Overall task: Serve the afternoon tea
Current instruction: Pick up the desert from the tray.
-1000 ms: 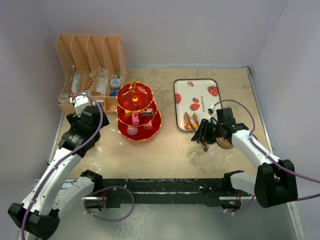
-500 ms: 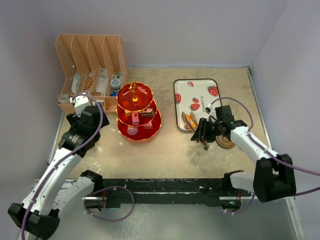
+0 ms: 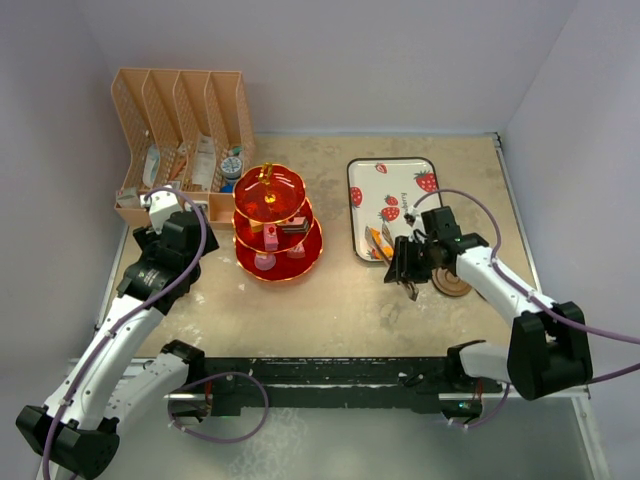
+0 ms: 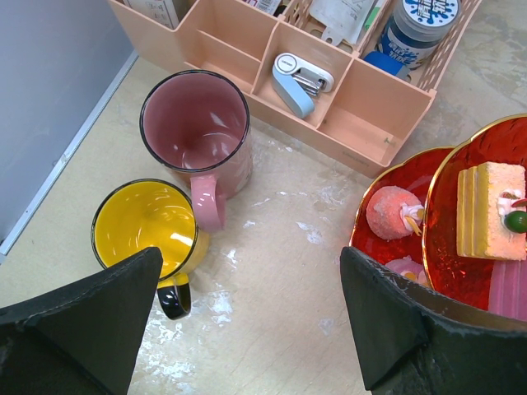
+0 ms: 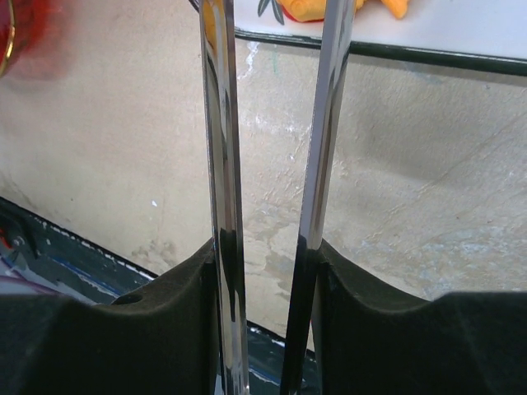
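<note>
At the tray's (image 3: 405,190) near-left corner, the right gripper (image 3: 402,262), clamping the tongs (image 5: 221,123), has crept toward an orange sweet (image 3: 378,240) likely bound for the left-of-centre 3-tier stand (image 3: 288,186); the left gripper (image 4: 247,284) gapes above 2 mugs (image 4: 196,123).

Top external high, looking down; wrist views close; left shares stand (image 3: 283,186).

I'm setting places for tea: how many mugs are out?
2: the pink mug stands beside the peach organizer, and the yellow mug is right next to it. More could be hidden.
</note>
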Controlling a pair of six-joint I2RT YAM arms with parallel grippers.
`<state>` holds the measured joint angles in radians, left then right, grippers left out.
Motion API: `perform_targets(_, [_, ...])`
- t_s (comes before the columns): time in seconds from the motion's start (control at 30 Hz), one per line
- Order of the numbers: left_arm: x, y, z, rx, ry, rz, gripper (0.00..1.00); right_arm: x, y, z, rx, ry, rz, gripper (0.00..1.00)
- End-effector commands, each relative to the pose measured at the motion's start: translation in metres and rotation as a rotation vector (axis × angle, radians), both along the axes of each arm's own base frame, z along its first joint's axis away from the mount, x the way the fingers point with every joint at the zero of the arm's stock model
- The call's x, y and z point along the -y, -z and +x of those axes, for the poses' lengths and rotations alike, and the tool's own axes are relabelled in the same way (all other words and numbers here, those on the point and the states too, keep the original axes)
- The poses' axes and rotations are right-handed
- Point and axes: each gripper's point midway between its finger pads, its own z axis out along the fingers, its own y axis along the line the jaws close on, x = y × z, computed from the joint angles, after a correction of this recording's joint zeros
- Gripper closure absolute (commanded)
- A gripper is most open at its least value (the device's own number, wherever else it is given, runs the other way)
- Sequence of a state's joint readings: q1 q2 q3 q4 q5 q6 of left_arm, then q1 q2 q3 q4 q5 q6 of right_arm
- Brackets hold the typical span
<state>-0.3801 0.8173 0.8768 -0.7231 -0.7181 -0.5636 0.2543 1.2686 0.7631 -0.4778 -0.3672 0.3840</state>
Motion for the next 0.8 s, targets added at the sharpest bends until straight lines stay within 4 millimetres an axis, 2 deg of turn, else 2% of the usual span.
perform_targets(0.0, [0.001,-0.004,0.004,0.022,0.003,0.000,0.14,-0.001,-0.009,0.002,0.040,-0.047,-0.056,0.57])
perform_targets(0.13, [0.001,-0.004,0.004,0.022,0.001,-0.001,0.14,-0.007,-0.008,0.001,0.038,-0.063,-0.077,0.58])
perform_targets(0.43, [0.001,-0.003,0.004,0.017,0.001,0.002,0.14,0.004,-0.011,0.010,0.076,-0.009,-0.156,0.62])
perform_targets(0.77, [0.001,-0.002,0.004,0.015,0.002,0.003,0.14,-0.004,-0.008,0.010,0.066,-0.030,-0.113,0.59])
